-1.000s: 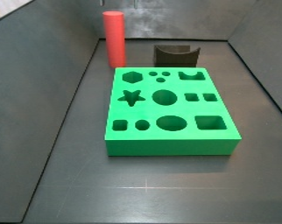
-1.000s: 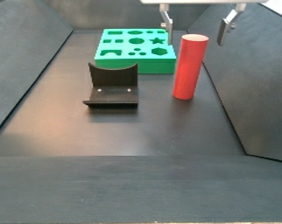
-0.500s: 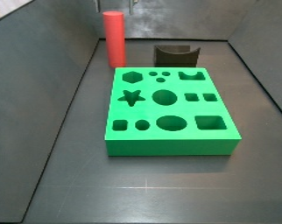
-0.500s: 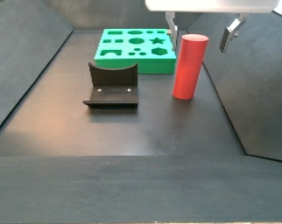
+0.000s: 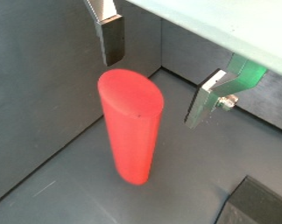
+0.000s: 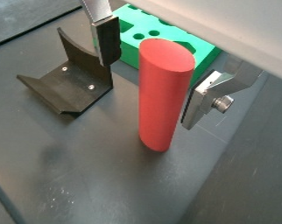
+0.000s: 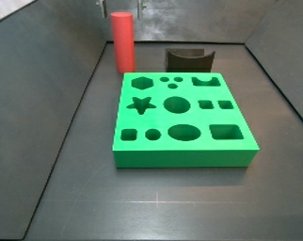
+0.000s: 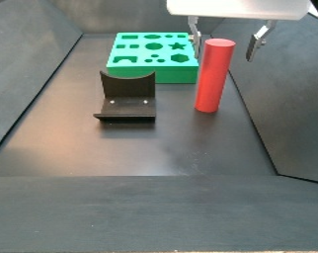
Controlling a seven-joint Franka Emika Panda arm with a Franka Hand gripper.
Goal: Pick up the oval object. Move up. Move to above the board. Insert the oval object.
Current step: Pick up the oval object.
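Observation:
The oval object [image 8: 213,74] is a tall red peg standing upright on the dark floor, next to the board [image 8: 155,49]; both side views show it [image 7: 122,42]. The board [image 7: 183,118] is a thick green square with many shaped holes. My gripper [image 8: 225,49] hangs open over the peg's top. In both wrist views one silver finger [image 5: 112,39] stands on one side of the peg [image 5: 131,122] and the second finger [image 6: 202,101] on the opposite side, each with a gap to the peg [image 6: 161,96]. Nothing is held.
The fixture [image 8: 126,94], a dark L-shaped bracket on a base plate, stands on the floor near the peg and the board's edge, and shows again in a wrist view [image 6: 67,83]. Sloping dark walls [image 8: 30,89] close in the floor on both sides.
The gripper has come down a little, so its open fingers now flank the top of the red peg. Peg, board and fixture have not moved.

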